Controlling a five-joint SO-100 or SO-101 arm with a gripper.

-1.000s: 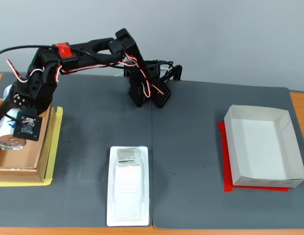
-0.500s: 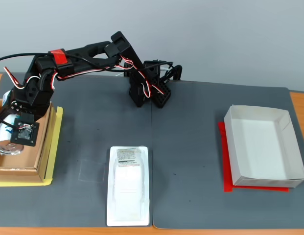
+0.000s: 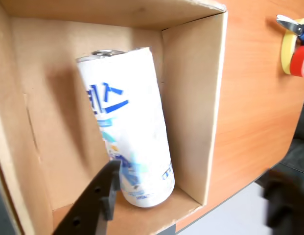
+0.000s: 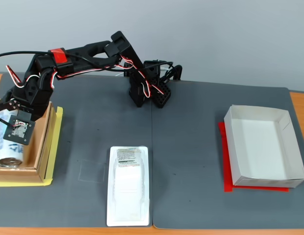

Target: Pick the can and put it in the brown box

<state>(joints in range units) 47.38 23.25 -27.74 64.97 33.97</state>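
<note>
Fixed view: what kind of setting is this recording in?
Probably a hobby or lab tabletop rig: a dark mat on a wooden desk, plain grey wall, tape rolls lying nearby.

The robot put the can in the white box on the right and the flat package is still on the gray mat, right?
Not quite. The can is in the brown box, not the white one; the wrist view shows it lying inside the cardboard walls, and the fixed view shows that box at the left edge. The white box on the right holds nothing. The flat package is indeed on the gray mat.
</note>
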